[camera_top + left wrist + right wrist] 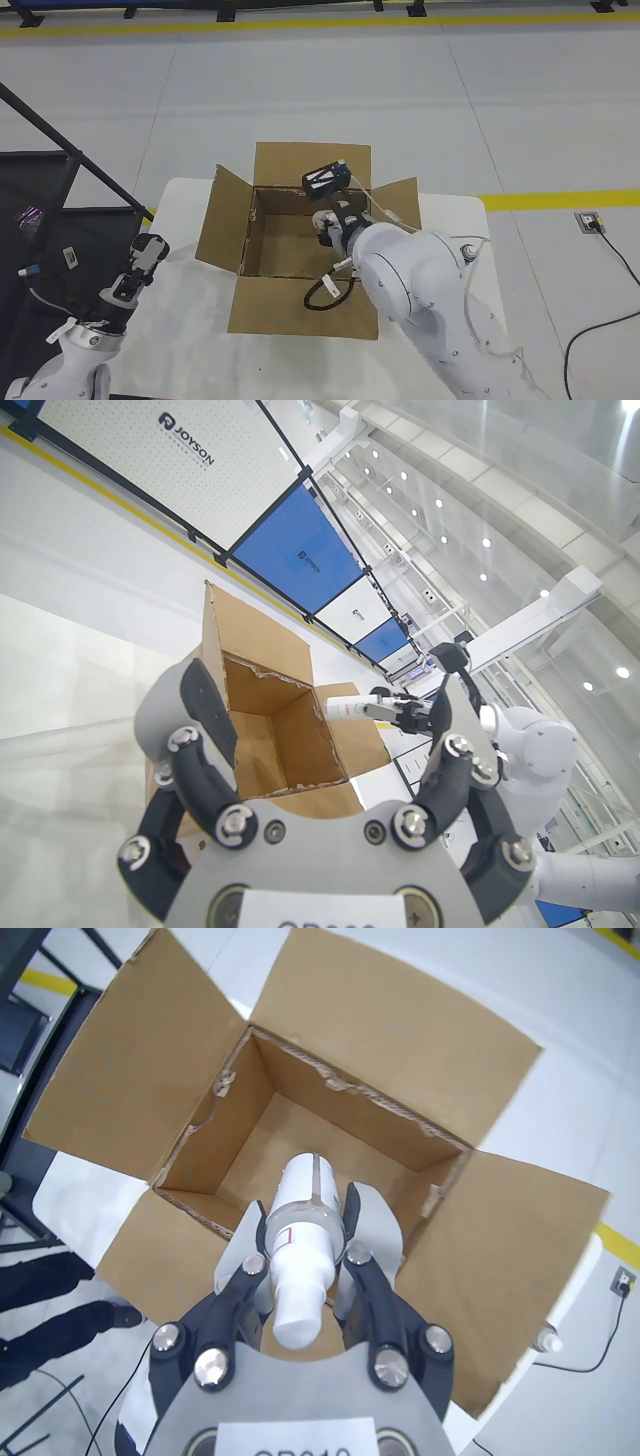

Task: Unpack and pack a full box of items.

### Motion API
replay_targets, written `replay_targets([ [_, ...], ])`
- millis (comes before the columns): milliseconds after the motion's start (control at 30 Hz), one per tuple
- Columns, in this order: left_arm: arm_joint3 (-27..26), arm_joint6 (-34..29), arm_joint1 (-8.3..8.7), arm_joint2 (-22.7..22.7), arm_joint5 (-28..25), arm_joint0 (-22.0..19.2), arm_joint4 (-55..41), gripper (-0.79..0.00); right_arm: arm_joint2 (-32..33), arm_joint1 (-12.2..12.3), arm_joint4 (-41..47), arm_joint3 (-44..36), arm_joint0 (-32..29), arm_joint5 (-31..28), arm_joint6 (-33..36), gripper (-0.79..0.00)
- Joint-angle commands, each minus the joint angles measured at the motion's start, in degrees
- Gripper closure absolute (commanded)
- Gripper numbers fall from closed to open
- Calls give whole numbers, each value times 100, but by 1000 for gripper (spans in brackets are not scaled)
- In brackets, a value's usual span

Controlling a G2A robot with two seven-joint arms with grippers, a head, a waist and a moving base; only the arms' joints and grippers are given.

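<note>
An open cardboard box (300,240) stands on the white table (190,310) with its four flaps spread; its inside (320,1138) looks bare. My right gripper (306,1200) hangs over the box's opening, shut on a white spray bottle (300,1238) that points nozzle-back toward the wrist. In the left wrist view the same bottle (345,707) sticks out of the right gripper (395,712) above the box (270,705). My left gripper (332,700) is open and holds nothing; it sits beside the box's left flap, near the table's left edge (148,252).
A second small white bottle (547,1340) stands on the table past the box's right flap. A black frame (50,135) and a dark bin (40,240) stand left of the table. A floor socket (588,220) with a cable lies to the right.
</note>
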Motion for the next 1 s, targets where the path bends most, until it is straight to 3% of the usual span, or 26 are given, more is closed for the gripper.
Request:
replay_targets([
  [0, 0, 0, 0, 0, 0, 0, 0, -785, 458, 87, -272, -656, -479, -53, 175, 0],
  [233, 0, 0, 0, 0, 0, 0, 0, -785, 1971, 277, -772, -1854, -1914, 13, 178, 0],
  [433, 0, 0, 0, 0, 0, 0, 0, -785, 2825, 352, -474, -1928, -2692, -248, 260, 0],
  [667, 0, 0, 0, 0, 0, 0, 0, -785, 2917, 395, -169, -697, -2522, -658, 673, 0],
  [833, 0, 0, 0, 0, 0, 0, 0, -785, 2820, 407, -96, 448, -2204, -704, 522, 0],
  [967, 0, 0, 0, 0, 0, 0, 0, -785, 2850, 425, -164, 904, -2061, -655, 328, 0],
])
